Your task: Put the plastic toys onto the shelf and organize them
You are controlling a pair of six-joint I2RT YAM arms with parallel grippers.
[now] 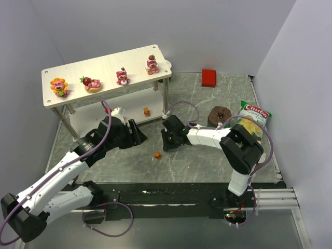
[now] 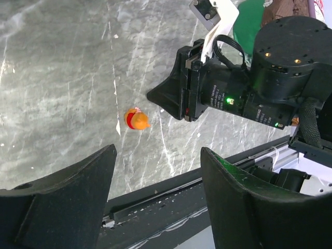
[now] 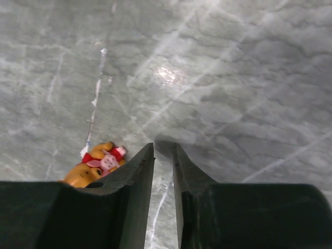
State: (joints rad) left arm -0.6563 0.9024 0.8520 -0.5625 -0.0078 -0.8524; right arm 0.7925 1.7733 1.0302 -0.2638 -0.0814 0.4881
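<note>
The shelf [image 1: 137, 57] stands at the back left. On its top board sit the plastic toys: a flower-faced figurine [image 1: 59, 86] and three strawberry bears [image 1: 92, 83], [image 1: 122, 76], [image 1: 152, 64]. A tiny orange bear [image 1: 147, 111] stands on the shelf's lower board. Another orange bear [image 1: 157, 154] [image 2: 136, 119] [image 3: 98, 167] lies on the table. My right gripper [image 1: 165, 146] [image 3: 163, 147] is shut beside that bear with nothing between its fingers; the bear is just left of them. My left gripper [image 1: 140, 137] [image 2: 158, 150] is open and empty, a little left of the bear.
A red block [image 1: 209, 77] sits at the back. A brown cylinder [image 1: 219, 116] and a green snack bag [image 1: 254, 116] lie beyond my right arm. A black rail [image 1: 171, 193] runs along the near table edge.
</note>
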